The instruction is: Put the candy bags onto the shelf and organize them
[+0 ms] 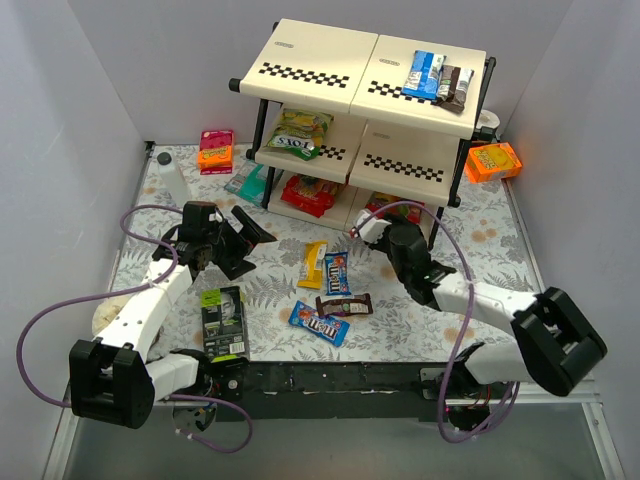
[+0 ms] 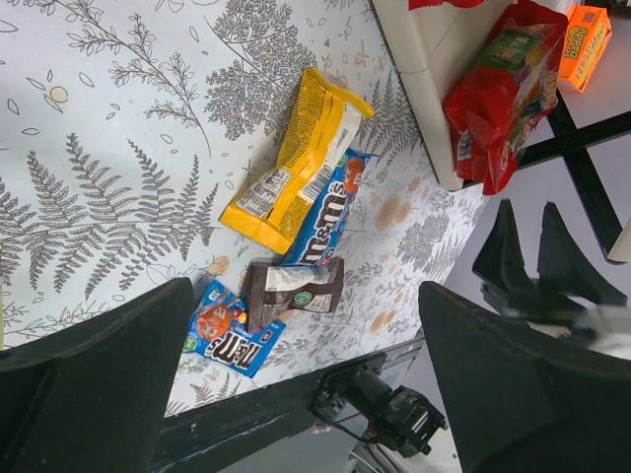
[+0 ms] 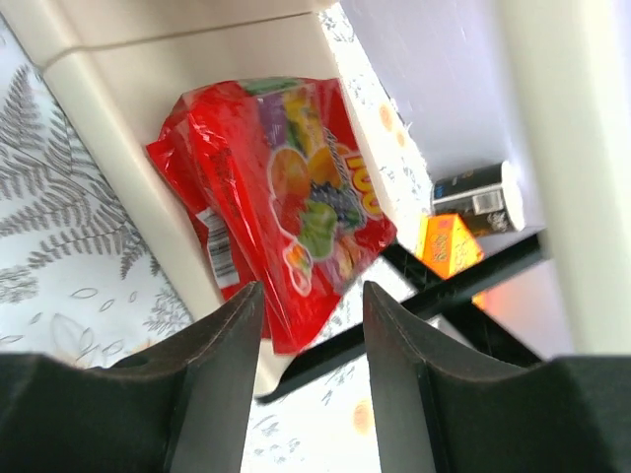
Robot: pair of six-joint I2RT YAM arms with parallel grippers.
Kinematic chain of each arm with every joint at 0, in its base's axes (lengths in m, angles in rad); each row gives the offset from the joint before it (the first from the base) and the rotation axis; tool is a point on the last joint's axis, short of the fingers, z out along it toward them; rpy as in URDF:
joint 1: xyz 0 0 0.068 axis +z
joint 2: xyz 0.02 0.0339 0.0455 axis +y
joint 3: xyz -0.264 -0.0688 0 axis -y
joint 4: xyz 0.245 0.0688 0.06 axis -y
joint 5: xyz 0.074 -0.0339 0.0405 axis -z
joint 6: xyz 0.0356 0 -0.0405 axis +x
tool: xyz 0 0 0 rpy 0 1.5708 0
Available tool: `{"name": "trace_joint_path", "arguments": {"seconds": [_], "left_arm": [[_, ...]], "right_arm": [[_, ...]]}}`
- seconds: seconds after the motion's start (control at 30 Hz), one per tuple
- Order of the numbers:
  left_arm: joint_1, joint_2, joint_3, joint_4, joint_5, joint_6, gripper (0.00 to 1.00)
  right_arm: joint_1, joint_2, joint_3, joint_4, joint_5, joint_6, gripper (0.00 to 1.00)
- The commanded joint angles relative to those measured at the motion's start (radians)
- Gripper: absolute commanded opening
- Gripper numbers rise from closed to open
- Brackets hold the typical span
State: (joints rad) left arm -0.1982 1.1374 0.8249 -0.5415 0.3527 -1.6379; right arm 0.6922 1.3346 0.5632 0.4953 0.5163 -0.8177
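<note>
The right hand [image 3: 311, 305] points at the bottom tier of the three-tier cream shelf with black checkered strips [image 1: 310, 45]. Its fingers are partly apart and pinch nothing. Just beyond the fingertips lies the red glossy fruit-candy bag [image 3: 276, 187], flat on the cream panel. Its lower corner overhangs the panel's edge, toward the gap between the fingers. I judge it sits this near the front because the hand reaches in low from the desk side, under the tier above, which leaves little room to go deeper. A nudge inward would likely keep it from sliding off.

The left hand [image 1: 248, 245] hovers wide open and empty over the fern-patterned desk [image 1: 500, 230], tilted toward the loose packets, probably ready for a pick. These lie together at mid-desk, between the two arms. A yellow flat packet [image 1: 313, 265] touches a blue M&M's bag [image 1: 337, 272], a dark brown bar [image 1: 345, 305] lies just below them, and a second blue M&M's bag [image 1: 318, 322] is nearest the bases. All four are apart from both hands.
</note>
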Motion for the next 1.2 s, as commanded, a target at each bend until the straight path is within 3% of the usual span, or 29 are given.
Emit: {"name": "trace_joint_path", "arguments": {"seconds": [0.0,0.17,0.33,0.43,0.47,0.5,0.63,0.77,0.93,1.17], "left_arm": [[0.008,-0.034,-0.013,0.011,0.012,0.026,0.98],[0.006,-0.030,-0.007,0.006,0.014,0.059,0.98],[0.006,-0.022,0.008,-0.001,0.003,0.110,0.98],[0.006,-0.018,0.020,-0.009,-0.006,0.127,0.98],[0.008,-0.016,0.022,-0.012,-0.012,0.128,0.98],[0.006,-0.016,0.023,-0.020,-0.017,0.128,0.98],[0.006,-0.010,0.016,-0.020,-0.009,0.127,0.98],[0.006,-0.011,-0.003,0.020,0.022,0.128,0.98],[0.006,0.008,-0.035,0.078,0.031,0.167,0.98],[0.003,0.054,-0.052,0.087,0.059,0.202,0.98]], "right_arm": [[0.001,-0.155,-0.010,-0.151,-0.048,0.248,0.54],[0.001,-0.265,0.084,-0.386,-0.076,0.474,0.54],[0.001,-0.291,0.259,-0.685,-0.110,0.803,0.54],[0.001,-0.313,0.287,-0.739,-0.175,0.922,0.57],[0.000,-0.331,0.300,-0.753,-0.208,0.937,0.64],[0.001,-0.342,0.308,-0.759,-0.241,0.956,0.91],[0.001,-0.411,0.302,-0.719,-0.421,1.006,0.93],[0.001,-0.475,0.251,-0.661,-0.398,1.173,0.93],[0.001,-0.411,0.291,-0.750,-0.462,1.194,0.94],[0.046,-0.322,0.345,-0.816,-0.440,1.002,0.93]]}}
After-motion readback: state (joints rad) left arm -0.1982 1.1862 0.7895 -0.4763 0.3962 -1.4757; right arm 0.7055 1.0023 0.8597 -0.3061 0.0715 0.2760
